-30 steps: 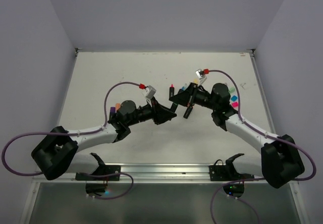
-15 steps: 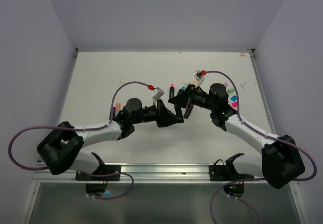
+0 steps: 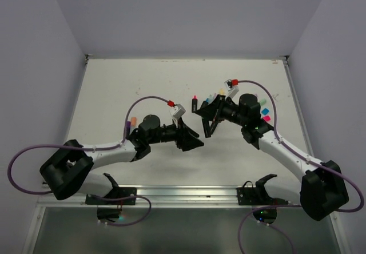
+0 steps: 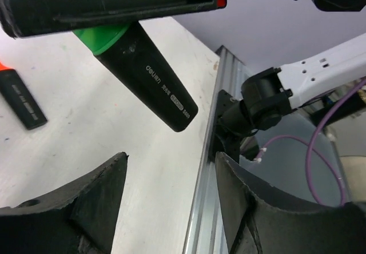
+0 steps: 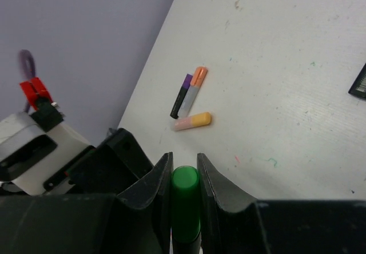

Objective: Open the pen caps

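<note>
In the overhead view, your right gripper [image 3: 210,115] is out over the middle of the table [image 3: 131,88], clamped on a black pen [image 3: 209,129] whose free end slants down toward the near edge. Your left gripper [image 3: 196,142] sits just beside that free end, apart from it. A second pen [image 3: 194,100] with a pink tip lies just behind the two grippers. Three loose caps, green [image 3: 262,102], cyan [image 3: 265,111] and pink [image 3: 266,118], lie close together by your right arm's wrist.

From your left wrist camera, the left gripper [image 4: 170,171] is open: its fingers [image 4: 91,199] stand wide apart with nothing between them. The black pen [image 4: 151,79] hangs above and beyond them, tilted, its green collar tucked under the right gripper's finger and its flat black end free in the air. An orange-ended black pen [image 4: 20,96] lies on the table to the left.

From your right wrist camera, the right gripper [image 5: 185,171] is closed tight on the pen's green end [image 5: 185,199], one finger against each side. You cannot tell here whether that green part is the cap. Further out, three pens lie together on the table: a black-and-purple one [image 5: 181,96], a grey one with an orange cap [image 5: 194,85], and a pink-and-yellow one [image 5: 193,120].
</note>
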